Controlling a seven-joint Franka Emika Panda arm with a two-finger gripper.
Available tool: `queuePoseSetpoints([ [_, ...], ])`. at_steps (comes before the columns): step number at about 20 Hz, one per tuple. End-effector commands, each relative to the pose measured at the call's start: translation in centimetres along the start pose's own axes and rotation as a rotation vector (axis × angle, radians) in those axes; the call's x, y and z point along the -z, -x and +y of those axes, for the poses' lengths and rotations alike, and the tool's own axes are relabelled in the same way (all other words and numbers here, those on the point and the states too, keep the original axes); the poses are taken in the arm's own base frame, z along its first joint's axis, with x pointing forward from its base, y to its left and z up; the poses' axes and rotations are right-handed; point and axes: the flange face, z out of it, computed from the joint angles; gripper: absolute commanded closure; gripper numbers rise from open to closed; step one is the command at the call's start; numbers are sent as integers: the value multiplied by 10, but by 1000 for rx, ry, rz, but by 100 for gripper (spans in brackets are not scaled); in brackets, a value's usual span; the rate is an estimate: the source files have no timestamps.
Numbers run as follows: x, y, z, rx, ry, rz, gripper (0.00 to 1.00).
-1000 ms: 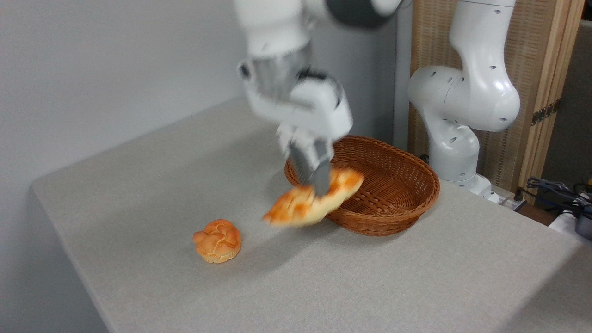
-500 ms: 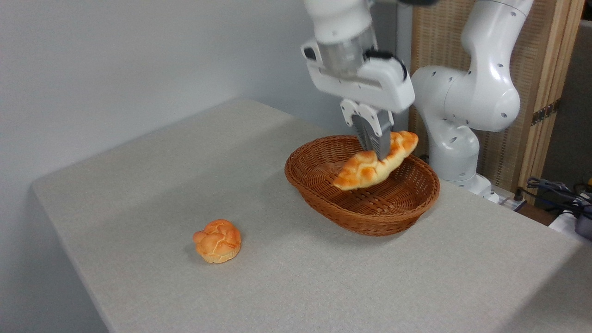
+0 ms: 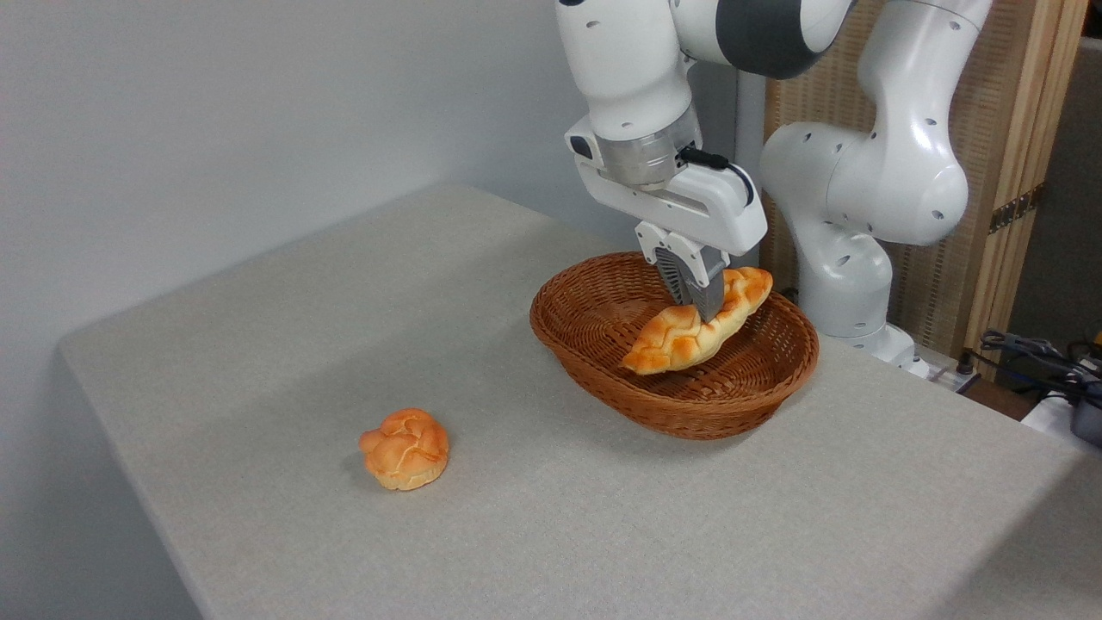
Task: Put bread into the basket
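- Since half a second ago the gripper (image 3: pixel 704 303) has come down a little, and the bread (image 3: pixel 696 325) now hangs lower, right over the inside of the basket (image 3: pixel 603 379).
- One white robot arm (image 3: pixel 861 172) stands behind the basket, near a wooden screen (image 3: pixel 1024 129).
- One grey table (image 3: pixel 603 534) holds everything, with a plain pale wall (image 3: pixel 215 112) behind it.
- One brown woven basket sits on the table.
- One long braided bread is tilted, its low end down in the basket and its high end near the back rim. I cannot tell if it touches the basket floor.
- One gripper has its two fingers closed tight on the middle of the bread.
- One small round bun (image 3: pixel 405 448) sits on the table, well apart from the basket, to the left and nearer the front.
- Some dark cables (image 3: pixel 1042 357) lie past the table edge, to the right of the basket.
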Motion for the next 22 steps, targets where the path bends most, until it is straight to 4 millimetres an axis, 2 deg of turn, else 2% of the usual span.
queuePoseSetpoints([
  [1,-2,-4,-1,-6,12,21,17],
  [4,-2,-3,-2,-4,13,22,11],
  [6,-3,-4,-2,-5,15,20,0],
  [11,-1,-4,-2,-6,13,22,0],
  [14,6,-6,-1,-5,17,50,0],
  [17,37,-16,-12,5,13,105,0],
  [22,121,-45,-42,2,-71,182,0],
])
